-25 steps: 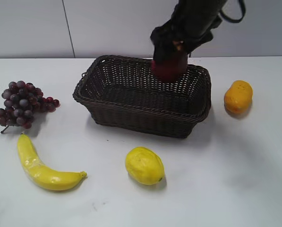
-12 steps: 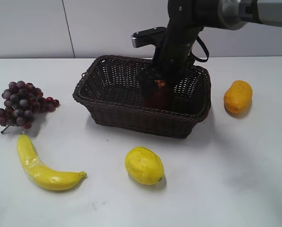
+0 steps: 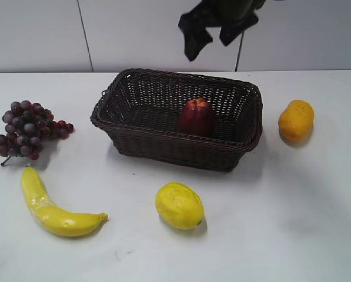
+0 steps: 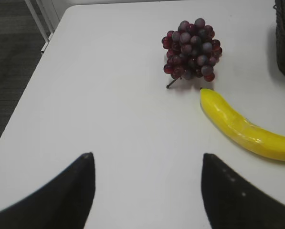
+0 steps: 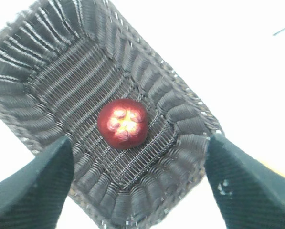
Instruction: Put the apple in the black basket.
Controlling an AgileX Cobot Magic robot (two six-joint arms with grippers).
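A: Starting at the near edge, what's lying there?

B: Lemon (image 3: 179, 205) nearest, sitting on the white table (image 3: 293, 223) just fwd of centre. Banana (image 3: 53, 207) lying near-left, grapes (image 3: 27, 128) a bit farther back on the left, close to the banana's tip.

A: Left gripper?

B: Left gripper (image 4: 147, 191) is hanging over bare table on the near-left side, fingers spread wide, nothing btwn them, touching nothing. Banana and grapes are sitting beyond it in its wrist view.

A: Mid-table?

B: The black basket (image 3: 163, 144) is sitting centre. The apple (image 3: 196, 116) is resting inside on the basket floor, right of the basket's middle, dimple facing up. Nothing is touching it. Orange fruit (image 3: 296, 120) is sitting to the right of the basket, apart from it.

A: And the right gripper?

B: Right gripper (image 3: 213, 29) is hanging high above the basket's far side, w/ its arm mostly out of frame at the top. Fingers (image 5: 35, 191) are wide apart, empty, framing the apple (image 5: 122, 123) and the basket (image 5: 47, 43) from straight overhead, well clear of both.
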